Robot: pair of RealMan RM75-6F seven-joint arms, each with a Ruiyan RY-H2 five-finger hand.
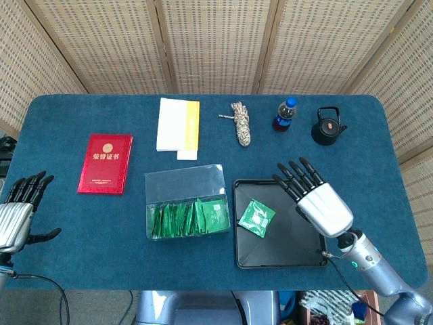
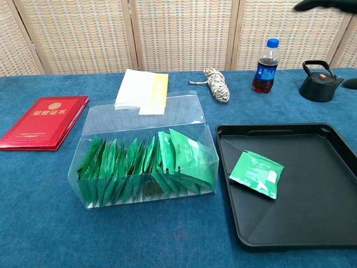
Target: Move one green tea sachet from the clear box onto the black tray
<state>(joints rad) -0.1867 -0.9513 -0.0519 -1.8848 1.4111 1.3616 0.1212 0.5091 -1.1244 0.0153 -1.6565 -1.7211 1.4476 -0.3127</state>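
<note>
One green tea sachet [image 1: 256, 217] [image 2: 257, 173] lies flat in the left part of the black tray [image 1: 281, 251] [image 2: 312, 223]. The clear box [image 1: 184, 183] [image 2: 142, 114] stands just left of the tray with several green sachets [image 1: 188, 219] [image 2: 145, 164] upright in it. My right hand [image 1: 316, 198] hovers over the tray's right side, fingers spread and empty, well clear of the sachet; only dark fingertips [image 2: 321, 4] show at the top of the chest view. My left hand [image 1: 18, 210] stays at the table's left edge, fingers apart, holding nothing.
A red booklet [image 1: 105, 163] lies left of the box. At the back are a white and yellow pad [image 1: 178, 125], a coiled rope [image 1: 240, 123], a cola bottle [image 1: 285, 114] and a black teapot [image 1: 327, 126].
</note>
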